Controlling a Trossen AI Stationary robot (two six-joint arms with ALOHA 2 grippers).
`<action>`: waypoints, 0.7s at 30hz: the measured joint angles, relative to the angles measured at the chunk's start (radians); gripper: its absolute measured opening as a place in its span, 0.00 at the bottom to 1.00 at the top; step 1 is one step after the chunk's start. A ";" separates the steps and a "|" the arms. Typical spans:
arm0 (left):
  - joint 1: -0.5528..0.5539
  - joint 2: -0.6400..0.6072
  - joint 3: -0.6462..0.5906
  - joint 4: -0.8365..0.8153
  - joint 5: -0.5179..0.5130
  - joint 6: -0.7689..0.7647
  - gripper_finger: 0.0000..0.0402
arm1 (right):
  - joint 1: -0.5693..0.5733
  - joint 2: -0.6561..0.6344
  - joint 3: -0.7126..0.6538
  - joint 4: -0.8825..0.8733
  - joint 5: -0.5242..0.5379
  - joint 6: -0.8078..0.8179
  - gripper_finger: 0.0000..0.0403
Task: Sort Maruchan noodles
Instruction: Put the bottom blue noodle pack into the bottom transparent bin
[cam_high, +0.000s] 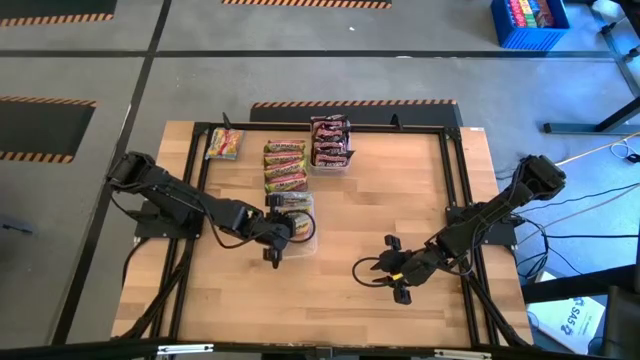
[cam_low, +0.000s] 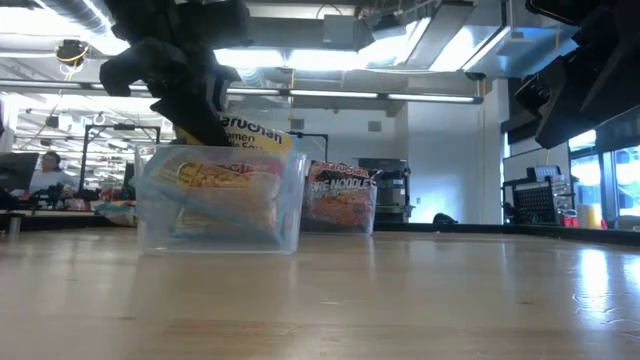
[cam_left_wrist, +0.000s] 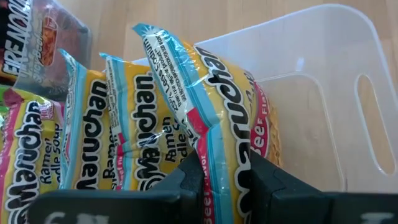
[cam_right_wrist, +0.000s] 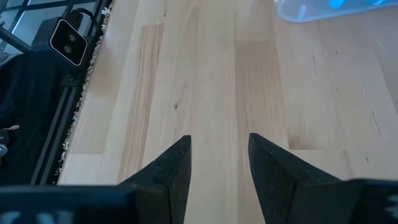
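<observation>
Noodle packet pinched over the clear tray

Left gripper (cam_left_wrist: 225, 180) pinches a yellow packet (cam_left_wrist: 205, 93) over the clear tray (cam_high: 306, 236) mid-table, directly beneath; right gripper (cam_right_wrist: 219, 163), spread and empty, waits a little right of the table's middle.

From above, the left hand (cam_high: 277, 232) covers part of the clear tray (cam_high: 308, 238), so the packets inside go uncounted. The yellow packet (cam_left_wrist: 205, 124) runs off the wrist picture's lower edge. In the low view, a dark red packet (cam_low: 342, 196) has blurred print.
</observation>
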 joint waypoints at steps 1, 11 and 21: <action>0.000 0.000 0.002 0.000 0.001 0.000 0.15 | 0.000 0.000 0.000 0.000 0.000 0.000 0.35; 0.000 -0.001 0.003 0.008 0.002 0.000 0.15 | 0.000 0.000 0.000 0.001 0.039 0.009 0.35; 0.000 -0.044 0.003 -0.020 0.003 0.026 0.15 | 0.000 0.000 0.000 0.001 0.090 0.012 0.35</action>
